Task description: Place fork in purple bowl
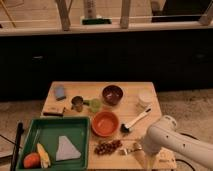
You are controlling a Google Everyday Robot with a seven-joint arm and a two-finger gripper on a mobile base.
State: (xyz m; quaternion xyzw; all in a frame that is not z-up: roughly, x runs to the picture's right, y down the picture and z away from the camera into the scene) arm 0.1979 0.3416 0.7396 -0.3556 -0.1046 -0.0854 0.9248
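Dark cabinets stand behind the wooden bench [131, 102]. The grasp looks to be the step in hand: the fork [133, 147] lies near the front right corner, just beside the hand [139, 156] at the front edge. The hand stands wide open; whether it touches the fork, I cannot tell. Next it must carry the fork over the orange bowl [105, 123] to the purple bowl [112, 94] near the back edge.

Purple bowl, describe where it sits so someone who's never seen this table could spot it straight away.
On the wooden table, away from the gripper at the near edge by the fork, look along the far edge, just right of centre. The purple bowl sits beyond the orange bowl, beside the small green cup; it is the darker, maroon bowl.
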